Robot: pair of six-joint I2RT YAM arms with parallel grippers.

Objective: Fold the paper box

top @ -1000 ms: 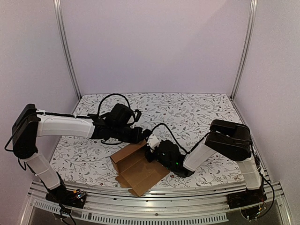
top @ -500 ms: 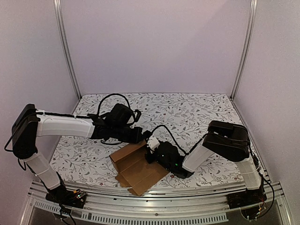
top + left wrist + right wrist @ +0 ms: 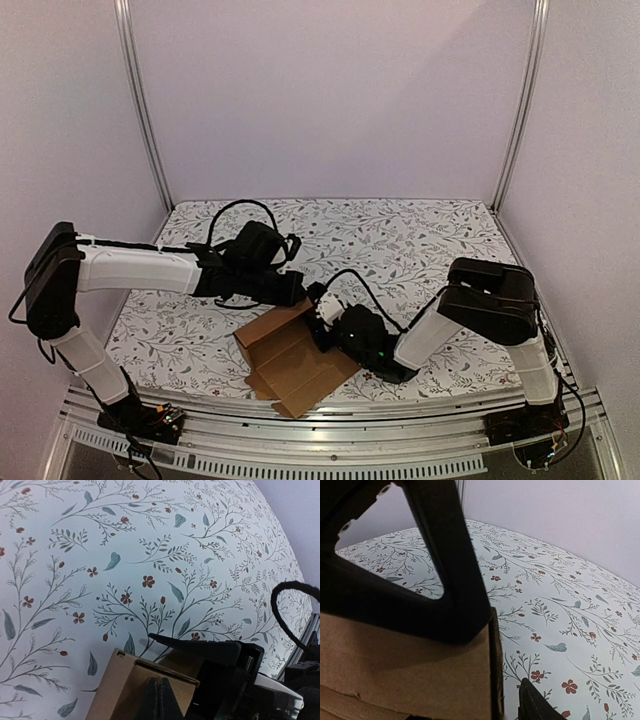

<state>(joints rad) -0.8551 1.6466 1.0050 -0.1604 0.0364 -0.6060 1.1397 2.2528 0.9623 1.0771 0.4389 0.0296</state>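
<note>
Near the front edge of the floral-print tabletop (image 3: 420, 240), a bit left of centre, the plain brown cardboard paper box (image 3: 295, 365) lay half-formed. It was a die-cut sheet with one wall standing along its far-left side and the rest lying flat with creases showing, so more an open tray facing up than a carton. It sat diagonal to the tabletop edge, one corner pointing at the near side. Honestly couldn't call its long axis, the sides looked about equal. No print, just bare kraft brown.

The left arm's black claw (image 3: 296, 293) was at the top of that standing wall with its fingers clenched together. On its wrist cam the tips met over the cardboard, but I couldn't tell if a flap was pinched between them. The right arm's black claw (image 3: 322, 318) straddled the wall's right end, one finger on each side of the edge. It wasn't actually clamping.
</note>
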